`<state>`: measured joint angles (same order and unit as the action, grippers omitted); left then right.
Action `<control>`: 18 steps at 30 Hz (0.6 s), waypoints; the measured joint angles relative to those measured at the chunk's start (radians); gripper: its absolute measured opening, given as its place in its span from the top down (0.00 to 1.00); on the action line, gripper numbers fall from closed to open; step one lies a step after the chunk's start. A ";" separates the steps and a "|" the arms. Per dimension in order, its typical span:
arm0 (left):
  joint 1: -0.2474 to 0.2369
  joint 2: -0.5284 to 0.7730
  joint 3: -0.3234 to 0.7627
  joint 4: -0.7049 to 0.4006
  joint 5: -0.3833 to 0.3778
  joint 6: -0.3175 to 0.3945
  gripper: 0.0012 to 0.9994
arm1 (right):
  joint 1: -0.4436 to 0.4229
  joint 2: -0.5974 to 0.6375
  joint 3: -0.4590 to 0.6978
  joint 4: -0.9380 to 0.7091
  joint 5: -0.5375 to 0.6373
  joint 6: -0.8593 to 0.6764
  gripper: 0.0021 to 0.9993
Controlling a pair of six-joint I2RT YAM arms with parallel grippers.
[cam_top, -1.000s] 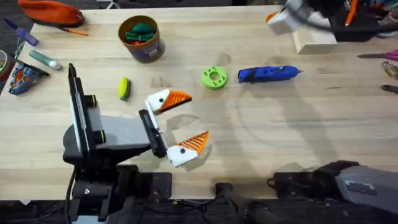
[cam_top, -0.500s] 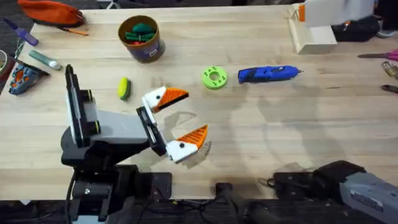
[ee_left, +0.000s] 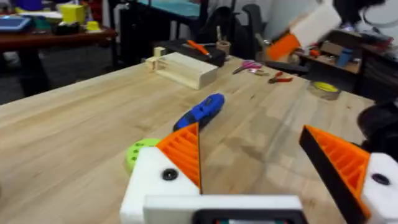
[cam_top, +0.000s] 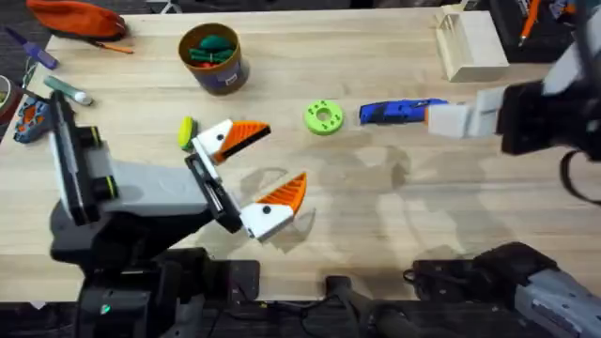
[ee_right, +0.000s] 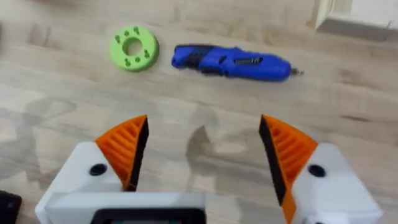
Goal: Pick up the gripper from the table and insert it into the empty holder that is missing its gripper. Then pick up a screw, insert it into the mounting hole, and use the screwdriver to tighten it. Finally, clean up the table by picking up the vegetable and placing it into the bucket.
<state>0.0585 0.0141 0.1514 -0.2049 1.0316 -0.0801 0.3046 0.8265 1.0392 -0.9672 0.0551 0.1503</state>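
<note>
Light wood table (cam_top: 394,216). Screwdriver (cam_top: 392,113) lies mid-table toward the far edge, beside green disc (cam_top: 323,117). Bucket (cam_top: 214,58) near far-left, vegetable (cam_top: 187,132) below it. Left gripper (cam_top: 255,169) spread wide, empty; right gripper (ee_right: 205,155) likewise. Cluttered benches behind.

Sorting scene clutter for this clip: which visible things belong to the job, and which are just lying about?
Job: screwdriver, green disc, vegetable, bucket, left gripper and right gripper, both open.

Lying about: wooden rack, orange pouch.
</note>
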 joint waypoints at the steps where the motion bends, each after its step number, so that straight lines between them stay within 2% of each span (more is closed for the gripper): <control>1: 0.004 0.007 0.018 -0.030 -0.012 0.013 0.01 | 0.000 -0.003 -0.015 0.000 0.000 0.007 0.01; 7: 0.009 0.177 0.184 -0.174 -0.111 0.126 0.01 | 0.000 -0.005 -0.034 0.007 0.000 0.031 0.01; 14: 0.009 0.485 0.544 -0.443 -0.294 0.296 0.01 | 0.000 -0.005 -0.034 0.008 0.000 0.037 0.01; 18: 0.009 0.643 0.756 -0.606 -0.422 0.349 0.01 | 0.000 -0.005 -0.034 0.008 0.005 0.037 0.01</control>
<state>0.0673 0.6575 0.9075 -0.8109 0.6096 0.2686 0.3046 0.8219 1.0050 -0.9588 0.0603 0.1871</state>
